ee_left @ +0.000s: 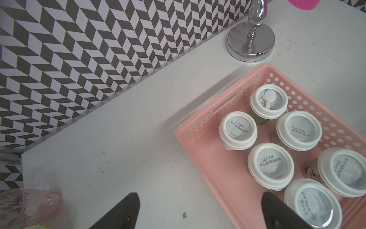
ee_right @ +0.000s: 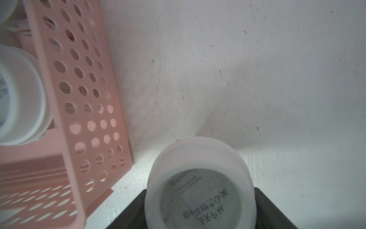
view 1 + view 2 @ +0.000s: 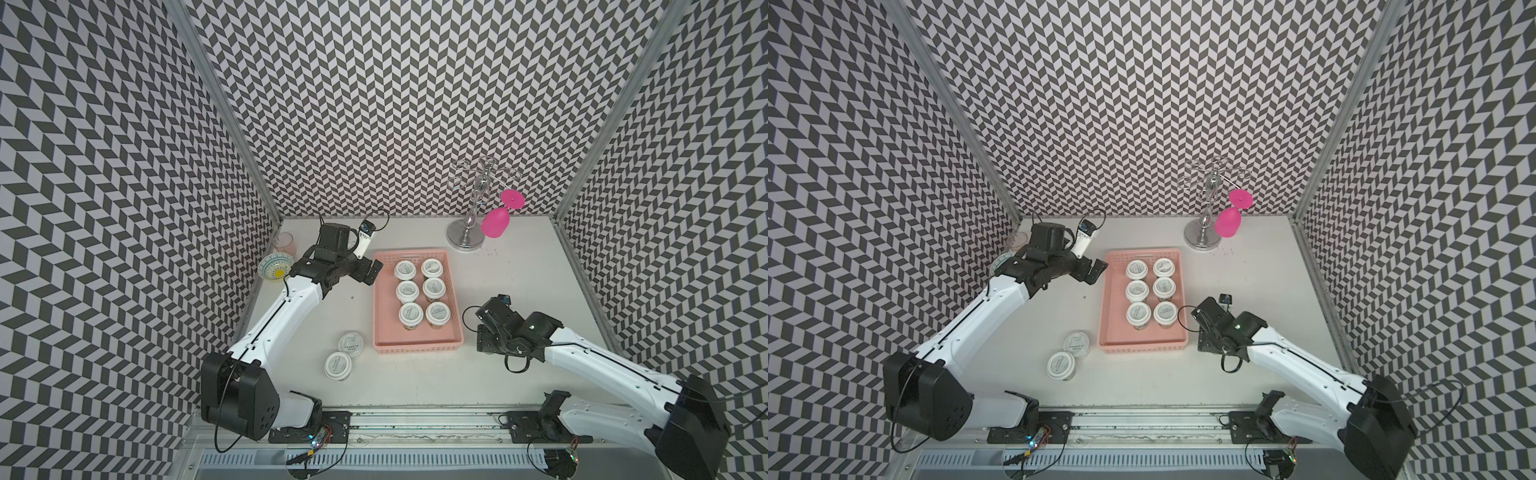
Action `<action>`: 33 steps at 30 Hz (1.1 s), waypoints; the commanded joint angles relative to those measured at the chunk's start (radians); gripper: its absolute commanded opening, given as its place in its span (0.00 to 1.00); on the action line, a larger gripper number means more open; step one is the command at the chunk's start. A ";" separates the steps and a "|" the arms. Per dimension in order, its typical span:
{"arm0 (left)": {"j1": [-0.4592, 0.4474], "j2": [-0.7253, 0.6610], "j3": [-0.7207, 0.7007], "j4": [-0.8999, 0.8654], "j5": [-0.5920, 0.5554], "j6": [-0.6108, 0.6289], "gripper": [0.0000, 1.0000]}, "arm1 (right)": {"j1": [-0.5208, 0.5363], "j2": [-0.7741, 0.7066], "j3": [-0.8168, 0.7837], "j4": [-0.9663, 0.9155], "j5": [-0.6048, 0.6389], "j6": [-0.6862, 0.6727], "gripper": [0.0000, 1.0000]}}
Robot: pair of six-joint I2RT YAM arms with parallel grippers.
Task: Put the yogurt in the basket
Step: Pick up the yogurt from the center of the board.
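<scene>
Nine yogurt cups by my count, and one pink basket (image 3: 415,348) in the middle of the desk (image 3: 519,291). Its long sides run from the near edge toward the far edge.

Six cups (image 3: 408,291) stand upright inside it, lids up, in two rows of three along its length. They fill the far and right part of the basket.

Two more cups (image 3: 338,365) stand lids up on the desk, close together, just off the basket's near-left corner.

The ninth cup (image 2: 200,178) is pinched between the fingers of the right end effector (image 2: 202,198). Its lid faces the wrist camera, and it sits outside the basket, just beside the near-right corner. I cannot tell whether it rests on the desk.

The left end effector (image 3: 368,272) is spread wide and holds nothing, hovering at the basket's far-left corner.

At the far-left corner of the desk sit one patterned bowl (image 3: 275,267) and one clear tumbler (image 3: 284,243). Toward the far-right stands one chrome rack (image 3: 467,239) with one pink wine glass (image 3: 496,222) hanging upside down.
</scene>
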 commanded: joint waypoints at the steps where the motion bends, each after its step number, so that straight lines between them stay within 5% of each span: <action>1: 0.010 -0.030 -0.007 0.027 0.022 -0.002 1.00 | 0.008 -0.023 0.054 -0.045 0.029 -0.014 0.76; 20: 0.048 -0.049 -0.017 0.033 0.030 -0.006 1.00 | 0.073 0.054 0.402 -0.242 -0.003 -0.107 0.73; 33: 0.054 -0.039 -0.017 0.037 0.034 -0.005 1.00 | 0.209 0.178 0.502 -0.189 -0.050 -0.093 0.72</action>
